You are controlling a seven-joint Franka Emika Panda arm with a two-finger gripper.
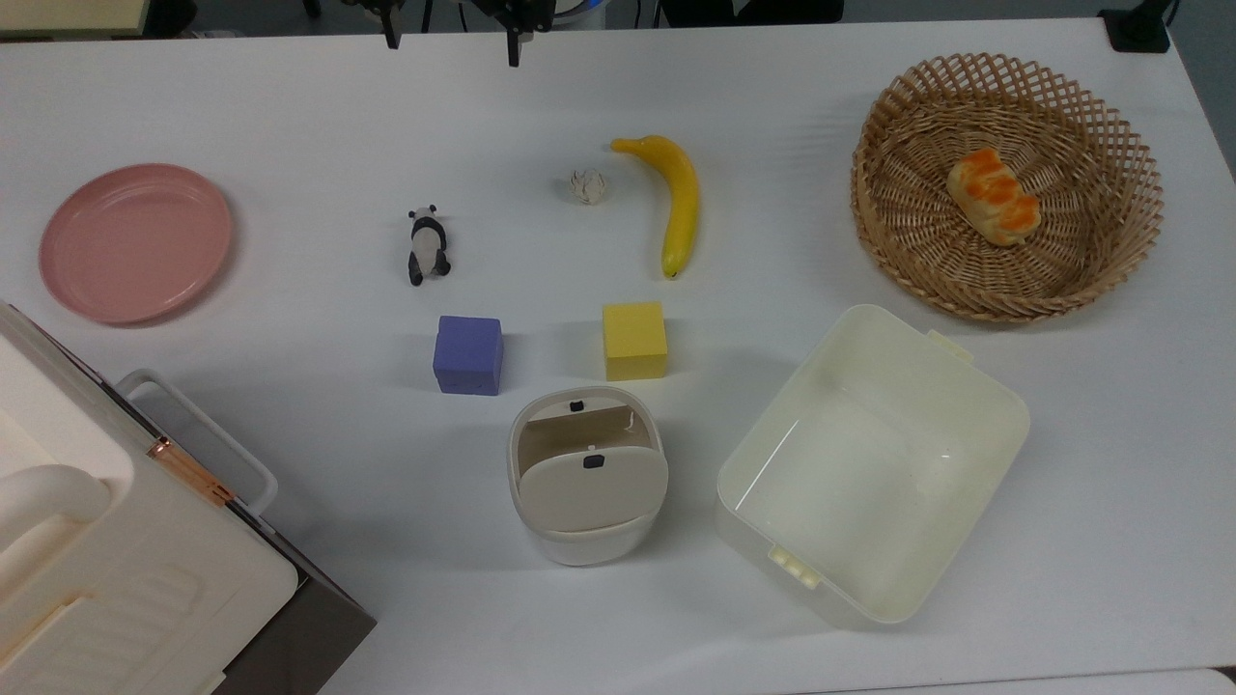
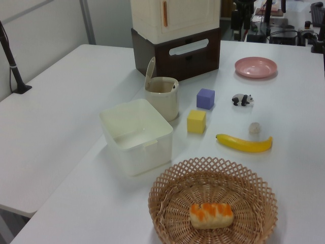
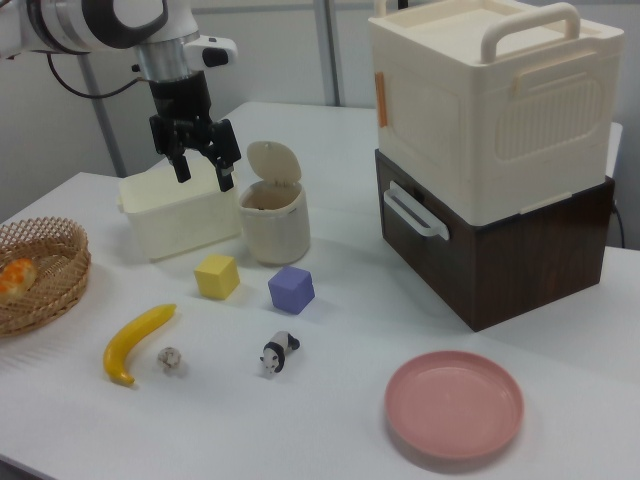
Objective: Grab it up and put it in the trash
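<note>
Two cubes — purple (image 1: 468,354), yellow (image 1: 634,340); one banana (image 1: 676,200). One wad (image 1: 587,186) just beside banana — small, crumpled, off-white. Tool (image 3: 203,164) released, empty.

The arm (image 3: 100,20) has rounded white shells with a dark grey band at a joint and a pale grey cylindrical wrist section. Just above the fingers sits a black hand body, blocky and angular, with a small white housing jutting from the wrist at one side. A thin black cable loops beside the white shells. The gripper (image 3: 204,168) ends in two slim black fingers (image 3: 183,166) with a clear gap between them. In the top view both black fingers (image 1: 390,29) show as short dark prongs.
</note>
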